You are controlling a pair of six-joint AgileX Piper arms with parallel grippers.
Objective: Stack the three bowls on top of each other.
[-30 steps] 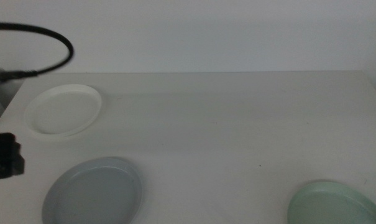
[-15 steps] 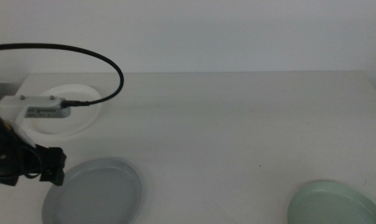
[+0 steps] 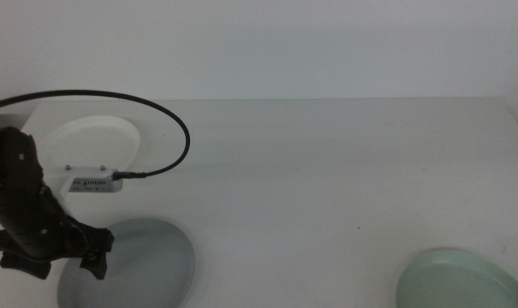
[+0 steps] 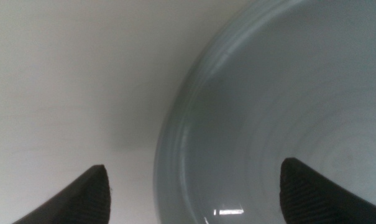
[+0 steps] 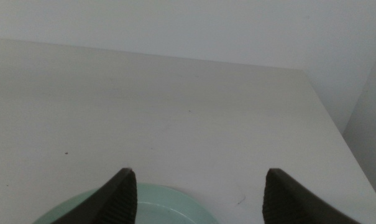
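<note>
Left gripper (image 4: 194,193) positioned low over near-left rim of grey-blue bowl (image 3: 143,265), jaws spread wide, 1 outside rim, 1 over interior; nothing held. White bowl (image 3: 104,141) located behind it, mint bowl (image 3: 460,281) well apart at table's (image 3: 327,171) right. Right gripper (image 5: 194,193) parked above mint bowl, jaws apart (empty). 0 bowls stacked. Risk noted: shallow rim may slip from pinch, or bowl tilted on lift.

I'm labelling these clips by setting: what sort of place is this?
Probably a lab or test bench, not a kitchen: a bare white table against a blank wall, three loose bowls, grey-blue, white, mint, and a cabled robot arm's left tool.
</note>
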